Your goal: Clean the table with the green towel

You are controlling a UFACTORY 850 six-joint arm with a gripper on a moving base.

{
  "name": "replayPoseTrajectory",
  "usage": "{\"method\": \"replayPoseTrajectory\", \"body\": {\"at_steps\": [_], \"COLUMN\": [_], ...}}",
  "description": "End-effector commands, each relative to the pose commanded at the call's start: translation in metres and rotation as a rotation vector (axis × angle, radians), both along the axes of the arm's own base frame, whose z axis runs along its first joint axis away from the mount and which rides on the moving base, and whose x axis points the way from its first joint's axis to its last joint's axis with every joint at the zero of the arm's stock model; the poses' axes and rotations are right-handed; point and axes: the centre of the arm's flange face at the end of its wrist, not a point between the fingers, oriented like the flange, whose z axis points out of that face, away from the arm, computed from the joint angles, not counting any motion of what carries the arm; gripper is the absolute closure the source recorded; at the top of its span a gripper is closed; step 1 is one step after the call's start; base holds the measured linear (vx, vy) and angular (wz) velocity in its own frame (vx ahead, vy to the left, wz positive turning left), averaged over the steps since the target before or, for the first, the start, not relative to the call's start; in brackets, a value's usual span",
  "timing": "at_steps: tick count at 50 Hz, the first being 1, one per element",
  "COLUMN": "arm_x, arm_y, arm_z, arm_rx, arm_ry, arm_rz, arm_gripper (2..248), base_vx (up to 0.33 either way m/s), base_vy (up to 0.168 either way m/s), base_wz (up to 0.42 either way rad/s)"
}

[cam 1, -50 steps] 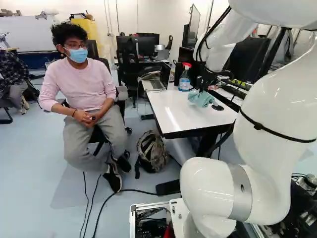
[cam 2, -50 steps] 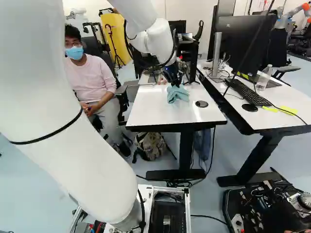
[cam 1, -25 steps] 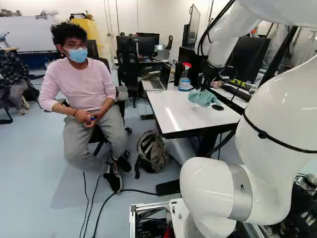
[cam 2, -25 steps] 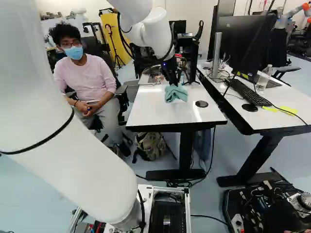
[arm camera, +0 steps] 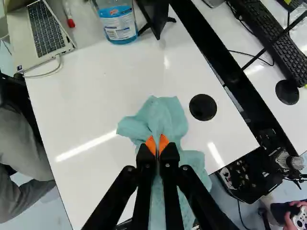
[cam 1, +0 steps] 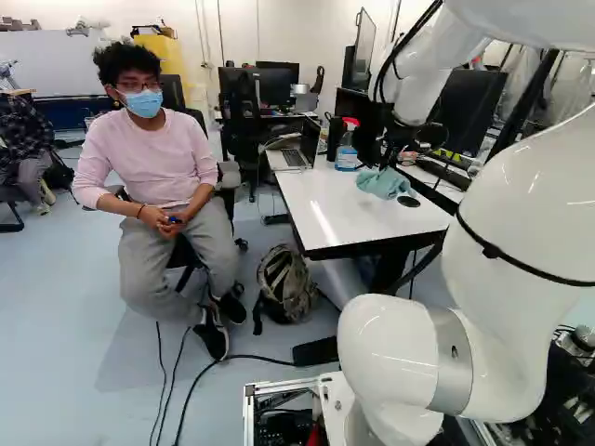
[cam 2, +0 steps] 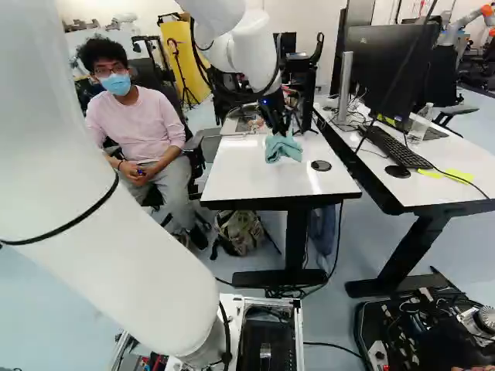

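Observation:
The gripper (cam 2: 282, 133) is over the white table (cam 2: 232, 174), with the green towel (cam 2: 284, 148) bunched under its fingers. In the left base view the towel (cam 1: 382, 183) is at the table's far right part, near a round black disc. The wrist view shows the gripper (arm camera: 157, 145) shut on the towel (arm camera: 163, 115), its orange pads pinching a fold from two sides. Cloth spreads ahead of the fingertips and trails back beneath the fingers. How much of it touches the table I cannot tell.
A blue spray bottle (arm camera: 118, 21), a black stand and an open laptop (arm camera: 46, 29) are at the table's far end. The black disc (arm camera: 203, 107) lies beside the towel. Another desk with keyboard (cam 2: 394, 147) and monitor adjoins. A seated person is beside the table.
The arm has shifted: its large near link swung left and lower in the right base view. The gripper and held towel have moved slightly, a little to the right in the left base view.

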Motion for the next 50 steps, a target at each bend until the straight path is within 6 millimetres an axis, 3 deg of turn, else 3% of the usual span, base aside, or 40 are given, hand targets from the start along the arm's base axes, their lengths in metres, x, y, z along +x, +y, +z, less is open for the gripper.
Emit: {"method": "replayPoseTrajectory", "body": {"at_steps": [50], "arm_x": [-0.014], "arm_y": [-0.089], "arm_z": [0.001], "arm_rx": [-0.012], "arm_ry": [-0.01], "arm_rz": [-0.172], "arm_gripper": [222], "base_vx": [0.0], "base_vy": [0.0], "base_wz": [0.0]}}
